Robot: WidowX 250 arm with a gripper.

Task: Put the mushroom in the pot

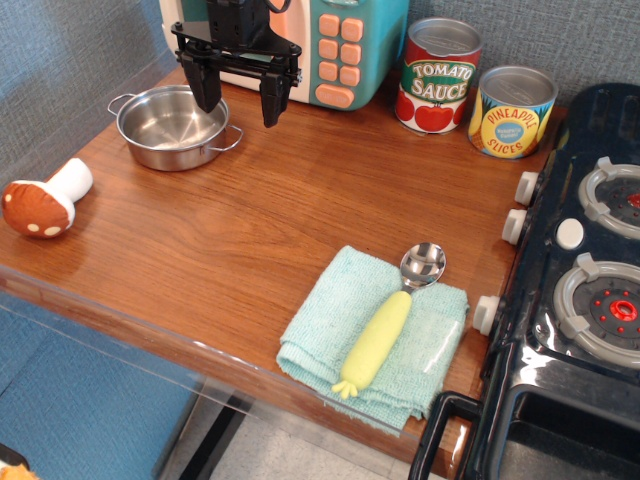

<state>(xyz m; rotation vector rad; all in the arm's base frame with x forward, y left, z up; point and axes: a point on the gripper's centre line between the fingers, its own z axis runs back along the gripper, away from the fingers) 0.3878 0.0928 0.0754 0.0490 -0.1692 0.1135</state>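
Observation:
The mushroom (42,202) lies on its side at the far left edge of the wooden counter, its reddish-brown spotted cap toward the front and its white stem pointing back right. The pot (172,127), shiny steel with two loop handles, stands empty at the back left. My gripper (240,102) hangs open and empty above the counter just right of the pot, its black fingers (209,90) spread wide, one over the pot's right rim. The gripper is far from the mushroom.
A teal toy microwave (340,50) stands behind the gripper. A tomato sauce can (438,76) and a pineapple can (512,112) stand at the back right. A teal cloth (378,335) with a yellow-handled scoop (392,320) lies front centre. A toy stove (590,280) is at right.

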